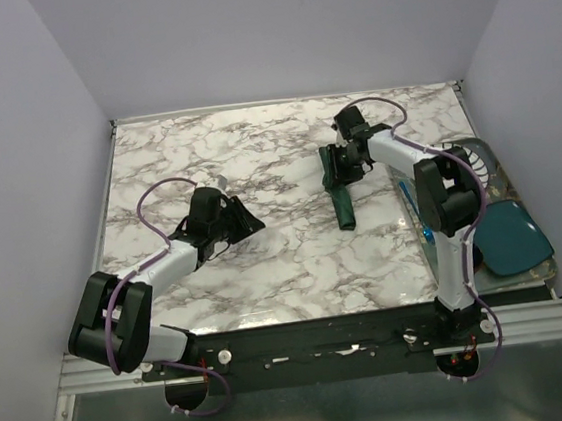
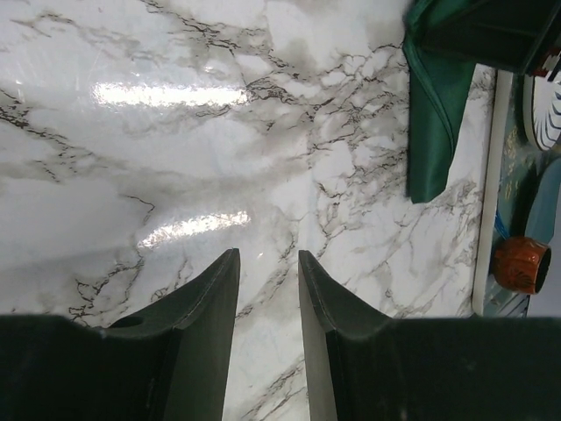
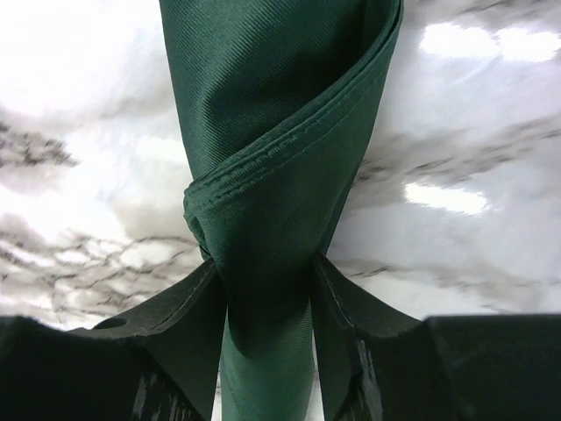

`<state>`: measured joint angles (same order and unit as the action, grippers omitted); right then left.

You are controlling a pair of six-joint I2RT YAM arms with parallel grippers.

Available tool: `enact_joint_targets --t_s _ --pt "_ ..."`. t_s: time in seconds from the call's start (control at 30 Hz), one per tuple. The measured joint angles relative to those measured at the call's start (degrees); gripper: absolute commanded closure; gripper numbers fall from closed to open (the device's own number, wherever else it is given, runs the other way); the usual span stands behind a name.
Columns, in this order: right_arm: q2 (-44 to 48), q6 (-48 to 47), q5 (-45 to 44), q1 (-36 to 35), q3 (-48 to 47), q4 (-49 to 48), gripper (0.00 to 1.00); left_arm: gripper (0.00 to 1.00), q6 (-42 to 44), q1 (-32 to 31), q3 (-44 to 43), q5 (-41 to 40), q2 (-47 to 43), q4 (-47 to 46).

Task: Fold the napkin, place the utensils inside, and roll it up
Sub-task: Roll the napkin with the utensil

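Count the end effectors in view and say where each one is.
2. The left end effector is open over the marble table, left of centre. The right end effector is shut on the rolled green napkin, right of centre. None seems hidden.

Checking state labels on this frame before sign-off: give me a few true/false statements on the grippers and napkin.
1. The right gripper is clamped on the napkin. True.
2. The napkin lies flat and unfolded. False: it is rolled into a narrow bundle.
3. The left gripper holds a napkin corner. False: it is open and empty over the table, apart from the napkin.
4. In the top view, the teal dish lies to the napkin's right. True.
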<state>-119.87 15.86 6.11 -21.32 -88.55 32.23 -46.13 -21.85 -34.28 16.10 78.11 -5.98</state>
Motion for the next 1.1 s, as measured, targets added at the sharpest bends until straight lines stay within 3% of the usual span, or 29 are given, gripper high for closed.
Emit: enact_joint_targets --t_s 0.23,0.47,0.6,0.8,1.1 --pt "-4.98 -0.44 0.92 6.95 -8.61 6.01 0.5 0.59 -0.02 -0.02 -0.02 0.46 0.0 -0.2" --pt "-13.14 1.4 2.01 10.82 -22.95 12.17 0.46 0.59 -0.31 -0.02 -0.85 1.31 0.42 -0.79" --pt "-16.61 3.74 5.05 11.65 -28.63 14.25 0.38 0.59 -0.39 -0.02 -0.85 1.51 0.46 -1.03" --pt "-17.55 4.9 7.28 11.8 -30.18 14.23 0.24 0.58 -0.42 -0.04 -0.85 1.7 0.44 -1.22" --pt "-16.96 3.1 7.56 11.74 -29.55 13.75 0.16 0.58 -0.42 -0.04 -0.85 1.79 0.44 -1.57"
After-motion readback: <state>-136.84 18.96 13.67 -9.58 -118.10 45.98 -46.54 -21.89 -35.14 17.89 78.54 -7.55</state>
